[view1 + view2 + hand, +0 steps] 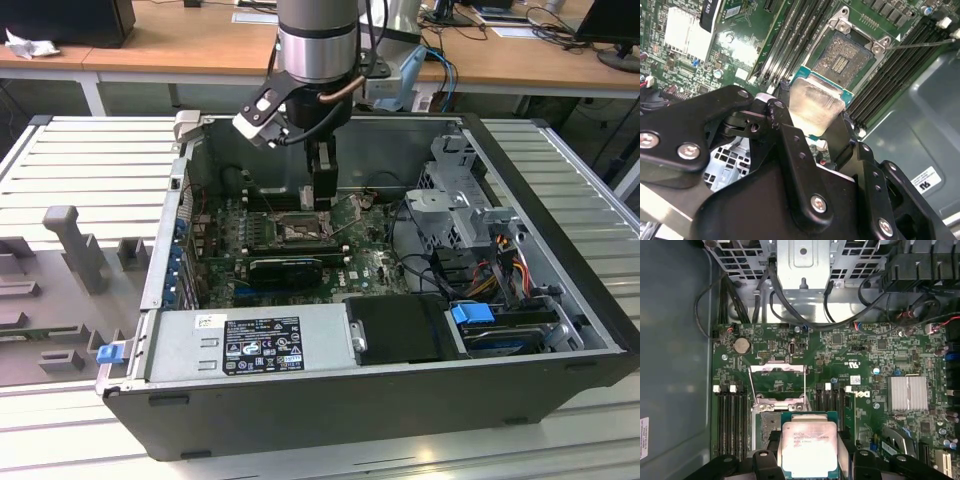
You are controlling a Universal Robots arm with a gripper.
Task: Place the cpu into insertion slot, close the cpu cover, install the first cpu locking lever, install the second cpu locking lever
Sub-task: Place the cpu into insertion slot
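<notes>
Second wrist view. Gripper (811, 120): black linkage arms nearest the lens, fingers (782, 117) pinching cpu (816, 102) by two opposite edges. The chip is flat and silvery with a green rim showing. Socket (842, 57): bare, dark contact field exposed, metal rim around it. The chip hangs just short of it and is not seated. Lever (922, 44): thin rod swung clear beside the socket. Memory slots (790, 45): long black rows flanking the socket on both sides.

First wrist view. Gripper (810, 465) and cpu (809, 442): same grip. Cover (777, 372): silvery frame, hinged up and open beyond the socket (767, 422). Cables (790, 310): dark loops at the far edge of the board (865, 355), well apart from the work. Heatsink (908, 393): finned block, apart.

Exterior view. Gripper (322, 195): centre of frame, reaching down inside case (560, 300). The socket (297, 231) lies just toward the exterior view's left of it. Power supply (250, 345): lower centre.

Handling, as judged: keep the chip level, square its corners to the rim and lower it straight. Never slide it over the contacts, and part the fingers only once it lies flat.

Hazards, as judged: the raised cover and lever stand near the descent path, and the slot walls leave the fingers little room.
</notes>
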